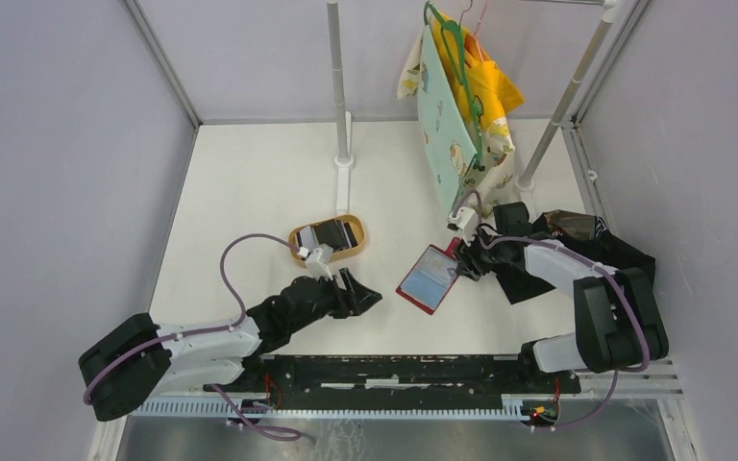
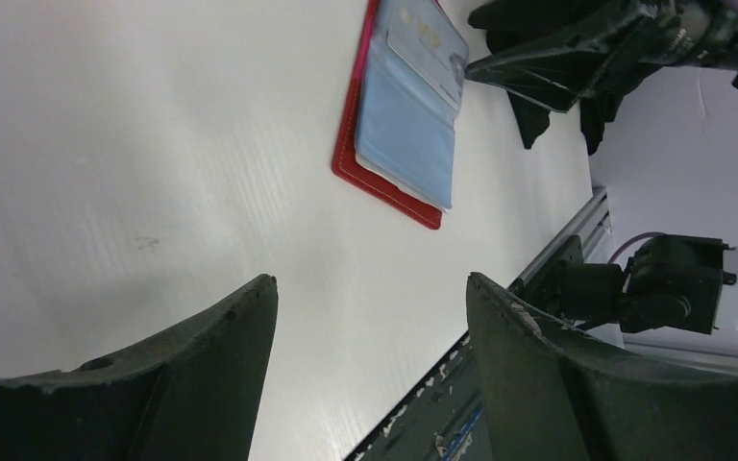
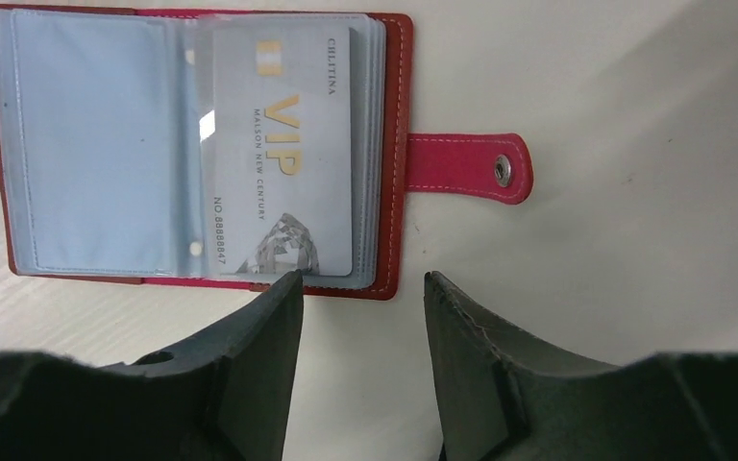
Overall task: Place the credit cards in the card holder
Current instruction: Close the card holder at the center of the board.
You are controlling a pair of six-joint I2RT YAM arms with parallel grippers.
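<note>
The card holder (image 3: 183, 144) is laid open and flat on the smooth white table (image 1: 250, 182), in front of the right arm. Its red, leather-like cover is edged with pale stitching, and a rounded snap tab (image 3: 466, 166) with a metal stud is extended from one side. Inside, a matt grey-blue lining (image 3: 86, 144) is seen. A silvery-grey credit card (image 3: 283, 154), printed with gold "VIP" lettering, is held in a clear plastic sleeve on the tab side.

The right gripper (image 3: 360, 280) is poised at the holder's near edge. Its dark, wedge-shaped fingers are set moderately apart with nothing between them. One fingertip is seen just at the red rim, though contact cannot be told.

The left gripper (image 2: 370, 283) is held low over bare table, well apart from the holder, with its curved black fingers spread wide and empty. Further thin cards (image 1: 334, 233), dark and silvery, are laid in a tan oval tray (image 1: 295, 242) just beyond the left gripper.
</note>
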